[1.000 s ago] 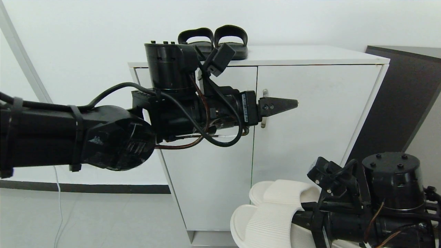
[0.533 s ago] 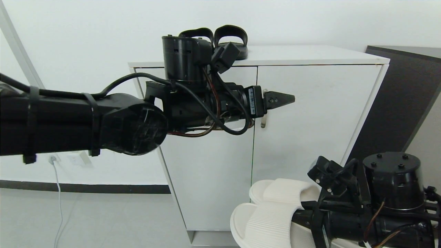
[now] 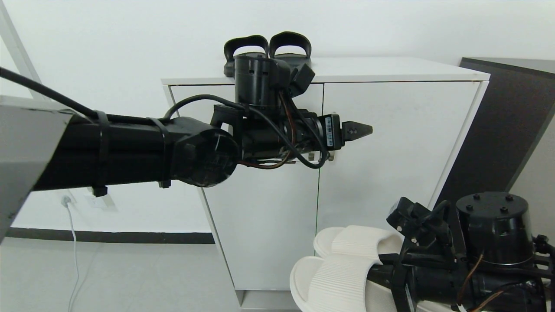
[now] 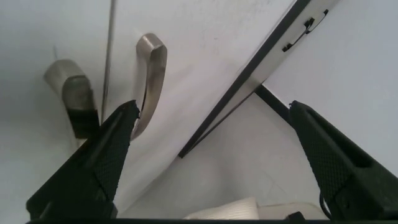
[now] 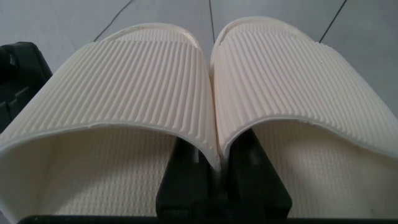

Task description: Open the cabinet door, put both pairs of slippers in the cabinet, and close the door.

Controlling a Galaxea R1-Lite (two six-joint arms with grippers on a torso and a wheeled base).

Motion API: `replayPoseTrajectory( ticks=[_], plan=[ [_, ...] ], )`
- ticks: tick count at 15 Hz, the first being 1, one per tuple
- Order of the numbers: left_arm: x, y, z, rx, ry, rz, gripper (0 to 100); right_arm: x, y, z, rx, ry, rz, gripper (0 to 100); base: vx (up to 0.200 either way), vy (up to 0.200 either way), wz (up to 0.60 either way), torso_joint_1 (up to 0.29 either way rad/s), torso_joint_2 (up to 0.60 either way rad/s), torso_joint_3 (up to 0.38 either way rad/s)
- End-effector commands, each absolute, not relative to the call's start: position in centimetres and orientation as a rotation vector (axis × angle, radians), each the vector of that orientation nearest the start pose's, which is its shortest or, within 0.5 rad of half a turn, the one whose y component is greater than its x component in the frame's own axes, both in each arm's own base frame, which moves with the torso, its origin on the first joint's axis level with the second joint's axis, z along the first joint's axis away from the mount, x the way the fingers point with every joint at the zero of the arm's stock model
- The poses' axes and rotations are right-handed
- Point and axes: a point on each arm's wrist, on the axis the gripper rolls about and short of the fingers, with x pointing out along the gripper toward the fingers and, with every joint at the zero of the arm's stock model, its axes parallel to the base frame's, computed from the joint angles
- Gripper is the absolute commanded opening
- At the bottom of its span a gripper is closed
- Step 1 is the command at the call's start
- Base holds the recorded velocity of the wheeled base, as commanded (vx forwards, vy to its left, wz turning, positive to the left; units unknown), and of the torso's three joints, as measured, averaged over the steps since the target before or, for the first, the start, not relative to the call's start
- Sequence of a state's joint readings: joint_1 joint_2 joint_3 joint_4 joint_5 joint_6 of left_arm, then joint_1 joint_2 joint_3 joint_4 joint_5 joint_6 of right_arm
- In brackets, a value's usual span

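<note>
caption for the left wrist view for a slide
Open left claw close to a handle on the closed cabinet door.

no legible text — arm label [image 3: 328, 130] unreadable

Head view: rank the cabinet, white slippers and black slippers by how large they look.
1. cabinet
2. white slippers, nearest the camera and cut off by the edge
3. black slippers, farther off and partly hidden, so the pairs' true sizes stay unsure

My right gripper [image 5: 216, 169] clamps the 2 cream ribbed slippers [image 5: 137, 81] together by their touching inner edges, above grey floor [image 5: 56, 25].
</note>
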State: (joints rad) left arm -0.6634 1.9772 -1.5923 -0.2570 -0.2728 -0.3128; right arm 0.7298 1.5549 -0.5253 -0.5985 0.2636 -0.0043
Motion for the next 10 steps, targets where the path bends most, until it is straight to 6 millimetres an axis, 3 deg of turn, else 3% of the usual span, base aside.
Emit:
replayPoseTrajectory(
  ticks=[1,6,7,10],
  plan=[
    [32.82,-26.04,26.15,-0.263,0.277,-0.893,100,17.64,16.53,14.83,-0.106,0.427,0.978,0,0.0,0.0,0.0,0.0,0.0,0.0],
    [33.05,-26.01,25.97,-0.267,0.282,-0.901,100,17.58,16.38,14.66,-0.108,0.434,0.976,0,0.0,0.0,0.0,0.0,0.0,0.0],
    [33.0,-25.99,26.02,-0.267,0.283,-0.909,0,17.51,16.32,14.52,-0.11,0.438,0.976,0,0.0,0.0,0.0,0.0,0.0,0.0],
    [32.76,-25.85,25.66,-0.268,0.304,-0.922,0,17.53,16.3,14.38,-0.111,0.444,0.976,0,0.0,0.0,0.0,0.0,0.0,0.0]
  ],
)
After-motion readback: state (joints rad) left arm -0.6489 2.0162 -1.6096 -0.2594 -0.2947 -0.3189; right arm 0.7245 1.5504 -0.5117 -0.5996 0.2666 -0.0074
